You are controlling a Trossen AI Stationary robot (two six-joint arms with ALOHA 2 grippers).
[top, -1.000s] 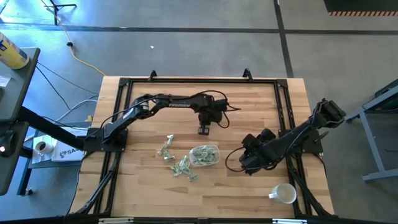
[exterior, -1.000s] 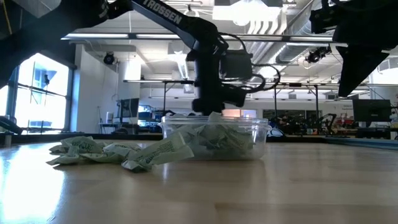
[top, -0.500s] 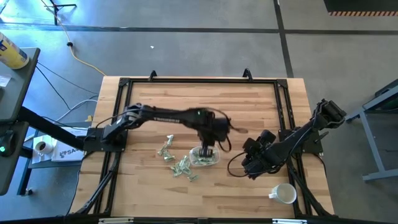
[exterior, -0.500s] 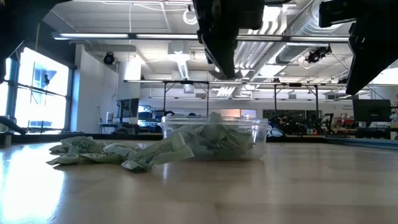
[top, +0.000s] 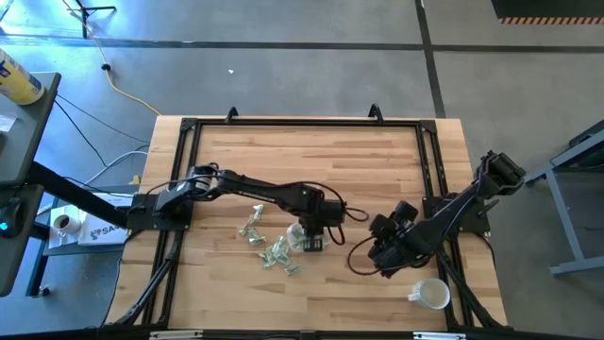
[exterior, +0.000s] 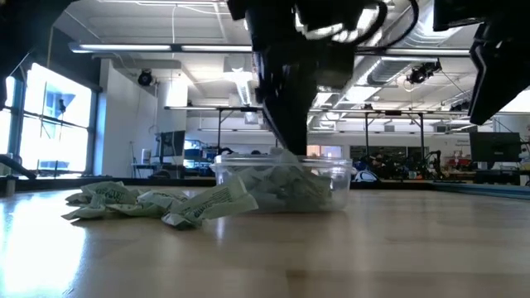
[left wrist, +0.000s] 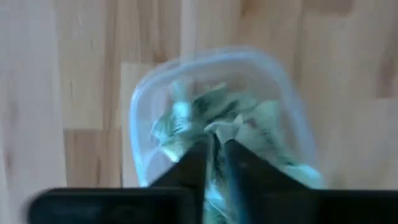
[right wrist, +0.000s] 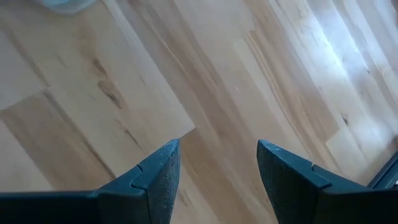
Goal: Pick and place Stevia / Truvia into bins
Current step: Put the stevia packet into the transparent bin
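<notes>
The clear container (top: pixel 300 237) sits mid-table and holds many pale green and white Stevia packets (left wrist: pixel 186 115); it also shows in the low view (exterior: pixel 281 178). More packets lie loose on the wood to its left (top: pixel 252 227) (top: pixel 276 253) (exterior: pixel 157 203). My left gripper (top: pixel 312 242) (left wrist: pixel 217 149) points down into the container's opening, its fingers nearly together over the pale packets. My right gripper (top: pixel 383 252) (right wrist: pixel 217 155) waits open over bare wood to the right of the container. My left gripper comes from above, pointing down into the container. Its two fingers are just starting to open over the packets.
A white mug (top: pixel 432 295) stands near the table's near right corner. A black frame (top: pixel 302 123) borders the wooden top. Bare wood lies on the far half of the table and between the container and my right arm.
My left gripper has risen from low over the far middle of the table, travelled toward the near edge, and come down over the container. My right arm has drifted slightly toward the near edge.
</notes>
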